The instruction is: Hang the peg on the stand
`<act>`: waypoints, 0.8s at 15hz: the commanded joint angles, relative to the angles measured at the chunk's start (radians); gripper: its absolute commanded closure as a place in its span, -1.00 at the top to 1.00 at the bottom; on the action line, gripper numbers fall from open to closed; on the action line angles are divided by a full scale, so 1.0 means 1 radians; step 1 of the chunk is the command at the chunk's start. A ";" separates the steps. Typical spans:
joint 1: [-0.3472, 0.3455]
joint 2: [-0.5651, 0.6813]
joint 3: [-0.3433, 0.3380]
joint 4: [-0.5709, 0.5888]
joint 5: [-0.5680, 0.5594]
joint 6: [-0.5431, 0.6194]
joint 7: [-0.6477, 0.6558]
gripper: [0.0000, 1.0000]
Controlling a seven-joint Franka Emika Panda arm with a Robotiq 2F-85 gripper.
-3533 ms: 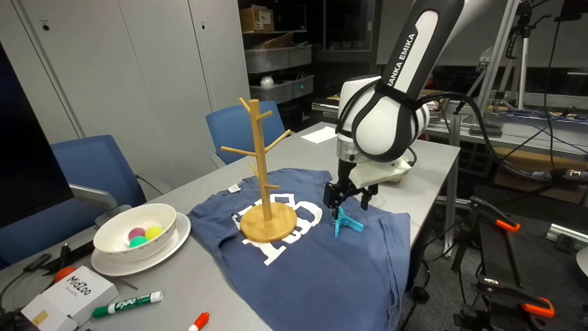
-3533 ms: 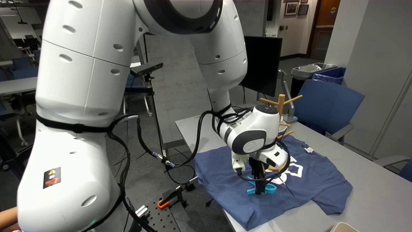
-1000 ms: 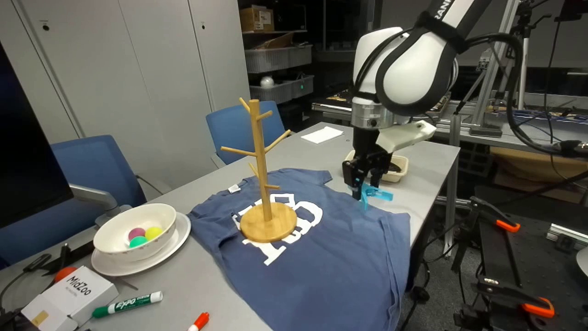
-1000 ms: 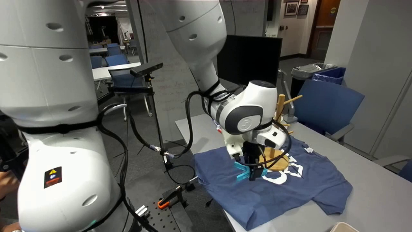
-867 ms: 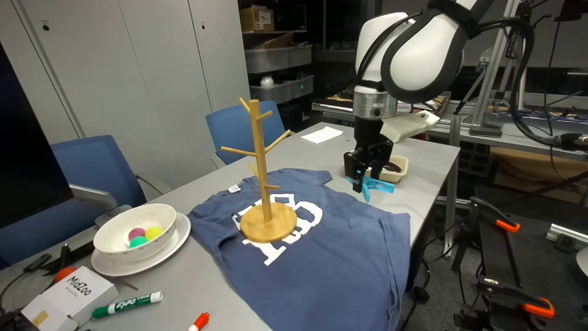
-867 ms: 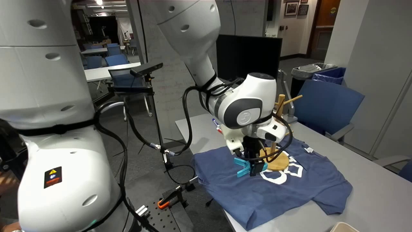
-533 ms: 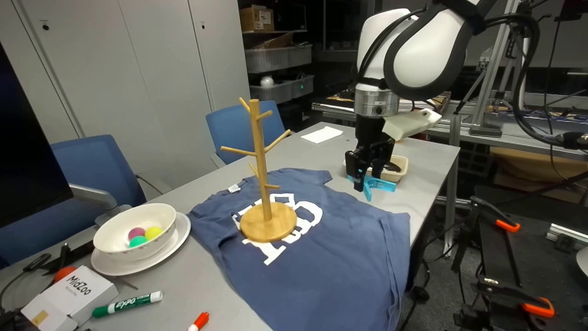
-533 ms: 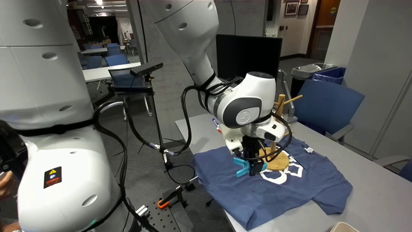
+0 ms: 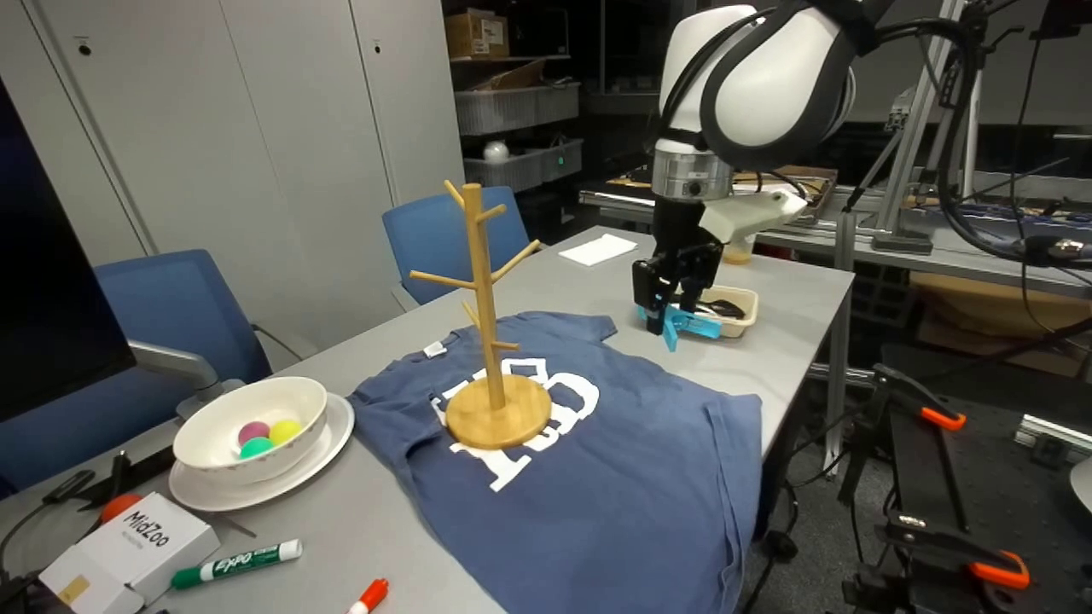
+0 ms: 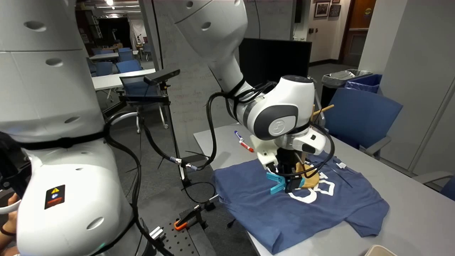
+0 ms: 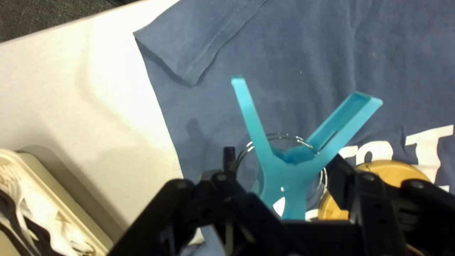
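Clamped peg [image 11: 286, 174] in the air, apart from the wooden branch stand [image 9: 485, 298]

Arm: Panda arm [image 9: 768, 102] comes in from upper right in an exterior view and bends at the wrist; the gripper [image 9: 671, 317] points down. Fingers [image 11: 229, 156] closed onto the peg, one on either side of its wire ring; exact contact spots out of sight. Peg held above the surface, its V of handles aimed toward the robot-side edge of the desk [image 9: 742, 362].

Edges and room: stand upright on the dark blue T-shirt [image 9: 597, 469], inboard of the desk edges. Shirt reaches the robot-side edge. Cream cutlery tray [image 11: 64, 206] sits in from the corner seen at right in an exterior view; a strip of grey desktop runs between tray and shirt. Bowl [image 9: 264, 469] on a plate [image 9: 339, 431] near the edge by a blue chair [image 9: 171, 324], across the stand from the gripper. White sheet [image 9: 599, 250] close to the far corner on that chair side.
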 commanded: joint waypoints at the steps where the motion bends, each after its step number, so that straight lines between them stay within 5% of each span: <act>1: -0.046 0.011 -0.016 0.078 0.006 0.002 -0.086 -0.28; 5: -0.085 0.021 -0.011 0.152 0.085 0.014 -0.210 -0.28; 12: -0.115 0.040 0.038 0.246 0.384 -0.008 -0.496 -0.28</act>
